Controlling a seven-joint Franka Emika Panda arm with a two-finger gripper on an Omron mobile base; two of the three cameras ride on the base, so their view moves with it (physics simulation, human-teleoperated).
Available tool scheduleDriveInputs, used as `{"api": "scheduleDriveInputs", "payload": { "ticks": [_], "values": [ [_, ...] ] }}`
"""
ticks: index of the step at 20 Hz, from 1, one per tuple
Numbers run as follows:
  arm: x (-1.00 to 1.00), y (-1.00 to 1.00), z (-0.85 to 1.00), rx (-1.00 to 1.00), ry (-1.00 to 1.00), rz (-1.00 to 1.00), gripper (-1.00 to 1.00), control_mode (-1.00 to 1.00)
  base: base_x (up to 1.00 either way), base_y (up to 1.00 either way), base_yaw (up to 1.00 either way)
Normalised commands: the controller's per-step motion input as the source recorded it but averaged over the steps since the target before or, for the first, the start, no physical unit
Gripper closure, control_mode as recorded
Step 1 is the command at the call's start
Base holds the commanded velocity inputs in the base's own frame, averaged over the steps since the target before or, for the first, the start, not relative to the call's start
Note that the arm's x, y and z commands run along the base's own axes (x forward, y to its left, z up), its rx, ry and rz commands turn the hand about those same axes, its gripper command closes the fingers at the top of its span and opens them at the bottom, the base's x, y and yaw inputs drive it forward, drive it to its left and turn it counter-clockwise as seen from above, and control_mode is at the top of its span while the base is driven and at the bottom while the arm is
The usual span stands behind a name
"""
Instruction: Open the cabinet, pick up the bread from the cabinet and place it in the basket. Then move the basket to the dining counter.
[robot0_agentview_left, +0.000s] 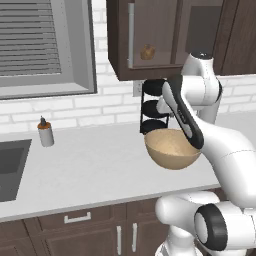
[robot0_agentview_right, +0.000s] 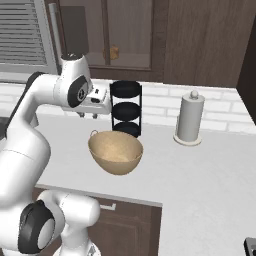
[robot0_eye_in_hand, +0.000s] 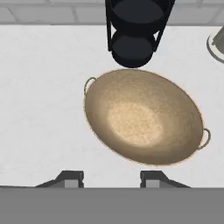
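Worktop: white counter (robot0_agentview_right: 200, 170) under a brick wall, sink side at nine o'clock.
Basket: tan basket (robot0_eye_in_hand: 142, 118) sits empty just in front of the black rack (robot0_agentview_right: 125, 107), ready to receive.
Bread: bread (robot0_agentview_left: 147, 52) rests behind the glass of the cabinet (robot0_agentview_left: 150, 37), at twelve o'clock, door shut.
Hand: gripper (robot0_eye_in_hand: 111, 178) hovers above the basket, jaws partly apart, holding nothing.
Reading: cabinet handle comes first, I reckon.

Even bright rendered light, soft faint shadows, slightly blurry, no glare.
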Motion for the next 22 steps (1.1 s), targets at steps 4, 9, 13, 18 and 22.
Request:
{"api": "scheduleDriveInputs", "payload": {
  "ticks": [4,9,13,18,22],
  "values": [
    [0.0,0.4,0.27,-0.07,-0.1,-0.01,-1.0,-1.0,0.0,0.0,0.0],
    [-0.01,0.42,0.91,0.0,-0.21,-0.09,-1.0,-1.0,0.0,0.0,0.0],
    [-0.05,0.6,1.0,0.0,-0.24,-0.14,-1.0,-1.0,0.0,0.0,0.0],
    [-0.01,0.59,1.0,-0.02,-0.3,-0.09,-1.0,-1.0,0.0,0.0,0.0],
    [0.12,0.31,0.63,0.05,-0.14,0.08,-1.0,-1.0,0.0,0.0,0.0]
  ]
}}
